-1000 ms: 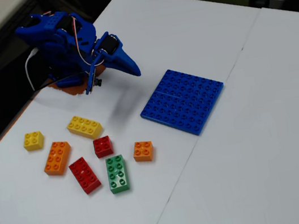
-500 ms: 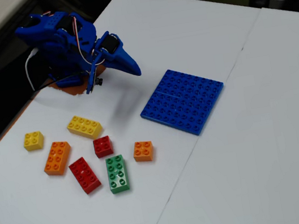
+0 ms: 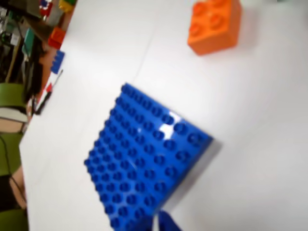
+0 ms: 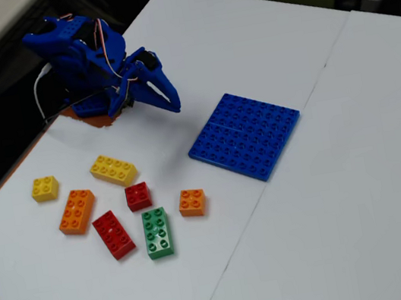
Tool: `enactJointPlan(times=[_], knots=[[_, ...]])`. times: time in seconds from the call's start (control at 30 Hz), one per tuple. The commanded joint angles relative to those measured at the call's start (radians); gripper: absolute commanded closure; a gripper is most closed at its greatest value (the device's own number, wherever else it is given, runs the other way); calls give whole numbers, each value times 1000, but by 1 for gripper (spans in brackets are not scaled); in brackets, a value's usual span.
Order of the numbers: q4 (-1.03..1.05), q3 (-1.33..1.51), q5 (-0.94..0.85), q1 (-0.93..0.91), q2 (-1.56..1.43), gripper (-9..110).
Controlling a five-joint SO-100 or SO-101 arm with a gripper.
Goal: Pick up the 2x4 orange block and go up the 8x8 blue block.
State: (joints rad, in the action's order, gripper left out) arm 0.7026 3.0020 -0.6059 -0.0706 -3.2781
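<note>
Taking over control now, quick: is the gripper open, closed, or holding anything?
Gripper: closed, holding nothing; raised near the arm's base, away from the 2x4 orange block.

2x4 orange block (image 4: 77,211) flat on table, left; 8x8 blue block (image 4: 245,135) flat, right.

Arm: the blue arm (image 4: 86,61) is folded low over its base in the fixed view.
Gripper: the gripper (image 4: 164,94) points down and to the right in the fixed view, holding nothing.
Jaws: they are closed.
Wrist view: the 8x8 blue block and a 2x2 orange block show, with the blurred blue fingertips at the bottom edge.
</note>
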Motion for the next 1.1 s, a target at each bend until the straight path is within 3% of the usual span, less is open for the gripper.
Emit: enactJointPlan(times=[0.0, 0.2, 0.5, 0.73, 1.07], knots=[[48, -98, -339, -75, -31, 101], [135, -288, -861, -238, 176, 101], [179, -518, -1299, -499, 538, 101], [331, -882, -1264, -624, 930, 93], [313, -1023, -1078, -764, 1207, 84]])
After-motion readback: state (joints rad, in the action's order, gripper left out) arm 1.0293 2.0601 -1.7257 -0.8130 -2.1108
